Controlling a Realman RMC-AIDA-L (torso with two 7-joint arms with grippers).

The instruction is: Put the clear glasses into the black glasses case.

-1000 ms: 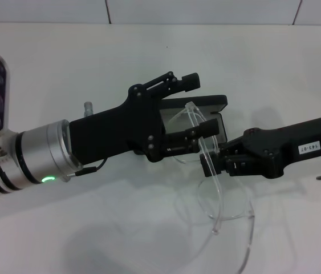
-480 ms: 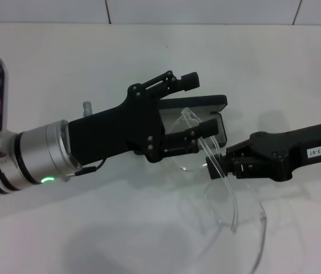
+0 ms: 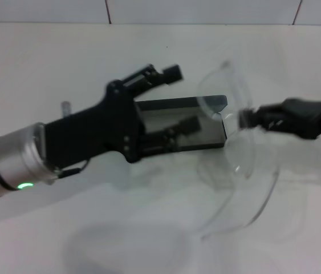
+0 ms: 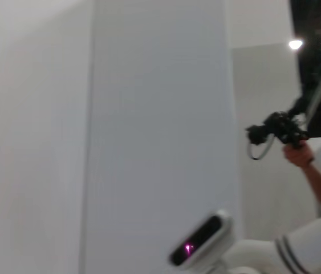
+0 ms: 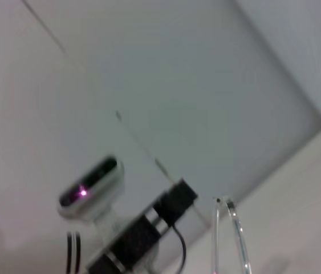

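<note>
Clear glasses [image 3: 237, 142] lifted, blurring right end effector [image 3: 246, 118].

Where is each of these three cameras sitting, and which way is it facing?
Head view: on the robot's head, looking down at the white table; left gripper astride the open black hard-shell glasses case, right gripper holding the transparent plastic glasses.
Left wrist view: faces a pale wall, away from the table; no fingers show.
Right wrist view: tilted upward at the wall, showing a white camera housing.
Shared: the glasses, head and right wrist.
</note>
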